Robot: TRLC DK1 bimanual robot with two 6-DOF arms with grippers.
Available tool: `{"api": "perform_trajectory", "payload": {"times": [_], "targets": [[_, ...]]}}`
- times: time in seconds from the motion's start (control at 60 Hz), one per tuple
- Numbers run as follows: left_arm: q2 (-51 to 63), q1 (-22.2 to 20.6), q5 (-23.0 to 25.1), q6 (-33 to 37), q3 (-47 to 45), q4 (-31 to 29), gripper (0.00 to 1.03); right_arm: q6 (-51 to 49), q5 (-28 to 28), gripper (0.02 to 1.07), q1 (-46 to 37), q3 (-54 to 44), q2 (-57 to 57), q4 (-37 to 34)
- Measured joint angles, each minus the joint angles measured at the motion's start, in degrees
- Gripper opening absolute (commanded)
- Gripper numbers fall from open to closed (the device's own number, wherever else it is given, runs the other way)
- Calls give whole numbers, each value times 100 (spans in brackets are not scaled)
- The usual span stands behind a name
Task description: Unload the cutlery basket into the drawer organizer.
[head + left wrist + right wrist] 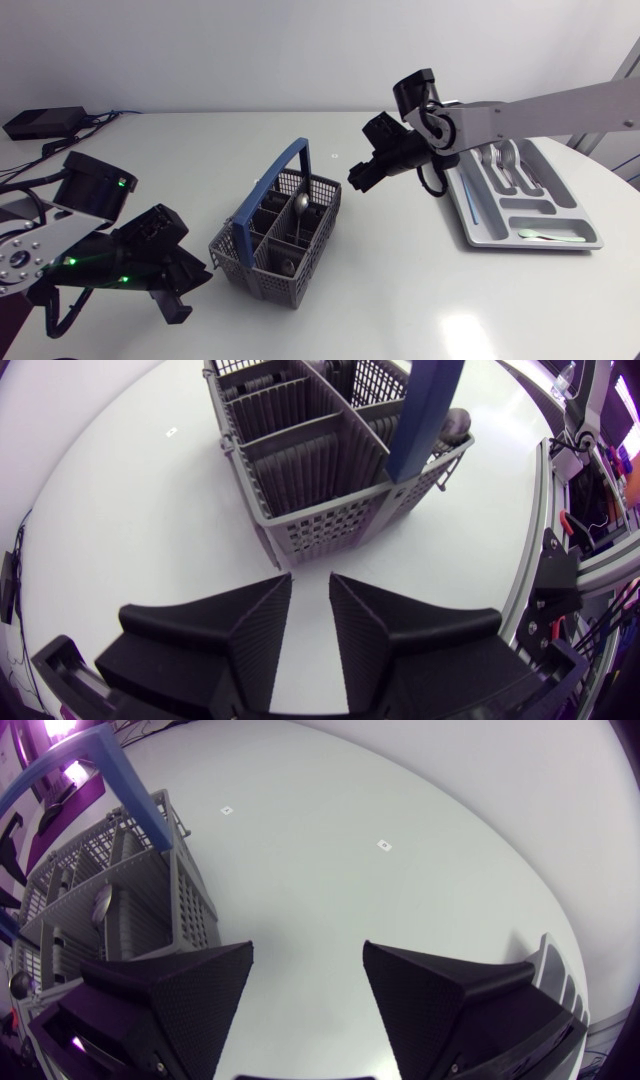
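Observation:
The grey cutlery basket (pixel 280 235) with a blue handle (pixel 283 170) stands mid-table; a spoon (pixel 301 203) and some dark pieces rest in its compartments. The grey drawer organizer (pixel 575 215) lies at the right and holds several pieces of cutlery. My left gripper (pixel 185 285) sits low to the left of the basket. Its fingers are a narrow gap apart with nothing between them, and they point at the basket's near wall (pixel 330 520). My right gripper (pixel 360 175) hangs between basket and organizer, open wide and empty (pixel 308 970), with the basket (pixel 120 910) beside it.
A black box (pixel 45 122) with cables lies at the far left of the table. Small markers (pixel 336 156) dot the white tabletop behind the basket. A corner of the organizer (pixel 555 965) shows beside the right gripper's finger.

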Motion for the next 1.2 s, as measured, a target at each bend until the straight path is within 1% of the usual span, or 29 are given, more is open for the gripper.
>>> {"api": "perform_trajectory", "payload": {"times": [0.017,0.033,0.05,0.067,0.1,0.15,0.217,0.383,0.55,0.75,1.017,1.067,1.133,1.167,1.2], "targets": [[50,-11,0,-7,-9,33,28,33,-66,55,0,92,85,-42],[85,-13,0,-15,-17,55,27,48,-103,51,0,140,125,-66],[133,-15,0,-15,-26,87,26,74,-138,44,0,195,170,-85],[177,-26,0,-17,-28,107,26,103,-179,41,0,240,201,-116],[282,-42,0,-39,-44,216,24,170,-319,27,0,348,269,-199],[422,-44,0,-63,-48,411,24,223,-540,18,0,476,334,-280],[612,-44,0,-90,-48,616,24,260,-791,13,0,623,393,-400],[1200,-44,0,-192,-26,1069,24,260,-1429,13,111,765,437,-807],[1709,-20,-2,-212,136,1342,24,155,-1561,13,136,713,415,-984],[2260,122,-44,-212,573,1550,24,105,-1539,13,118,149,20,-1137],[3340,385,-81,-205,1683,1644,25,107,-1355,13,17,-885,-911,-1305],[3523,435,-59,-201,1941,1676,25,114,-1228,13,20,-1016,-1043,-1311],[3735,527,39,-205,2225,1799,25,179,-1073,22,20,-1130,-1202,-1322],[3759,568,79,-205,2271,1834,28,203,-1058,28,20,-1158,-1261,-1320],[3762,619,118,-203,2280,1849,29,243,-999,35,20,-1196,-1366,-1322]]}}
